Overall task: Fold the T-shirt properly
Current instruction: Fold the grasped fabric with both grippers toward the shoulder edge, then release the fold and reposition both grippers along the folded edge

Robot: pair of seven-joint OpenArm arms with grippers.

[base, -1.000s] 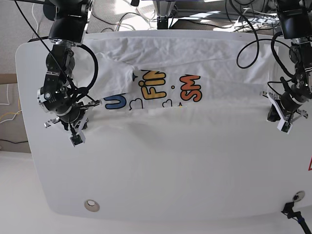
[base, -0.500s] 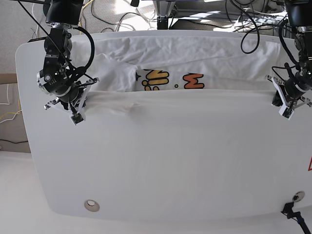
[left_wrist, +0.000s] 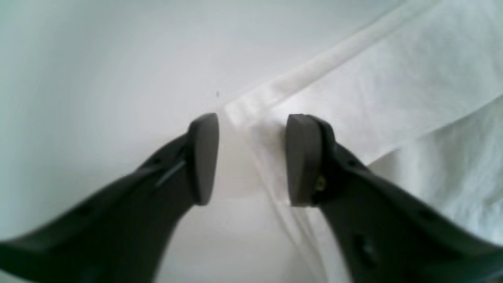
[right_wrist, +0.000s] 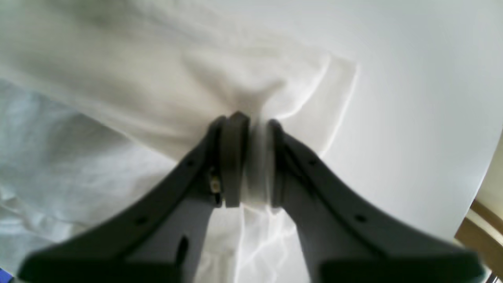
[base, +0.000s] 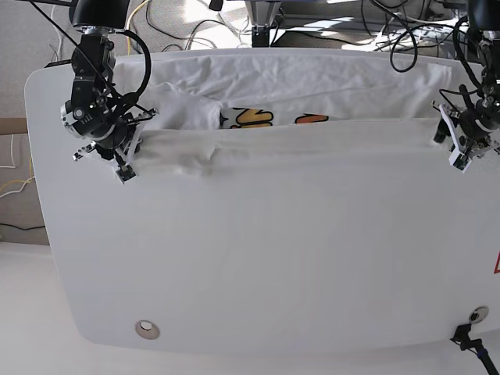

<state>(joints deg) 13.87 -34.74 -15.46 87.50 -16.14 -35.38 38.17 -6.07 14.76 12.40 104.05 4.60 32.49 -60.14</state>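
So the T-shirt (base: 297,94) lies across the top part of the white table (base: 266,258) in the base view, stretching from the left side almost to the right edge. Its near edge is folded up over itself, so only a thin strip of the print shows in the middle, with bits of yellow and orange letters peeking out. A small wrinkle bump sits on the folded edge toward the left.

At the left of the base view, the right gripper (base: 123,168) is down at the shirt's folded edge. In the right wrist view, the right gripper (right_wrist: 251,165) has its two dark fingers (right_wrist: 234,157) close together with a fold of white cloth squeezed between them. The cloth bunches up just above the tips and a corner of the shirt spreads out toward the upper right of that picture.

At the right of the base view, the left gripper (base: 462,152) sits at the other end of the folded edge. In the left wrist view, the left gripper (left_wrist: 251,157) has its fingers (left_wrist: 204,157) parted with a clear gap. A hemmed corner of the shirt (left_wrist: 353,98) lies in that gap, nearer the right finger, and the pads do not press on it. Bare table fills the left half of that picture.

A small round metal piece (base: 146,329) sits near the lower left of the table.
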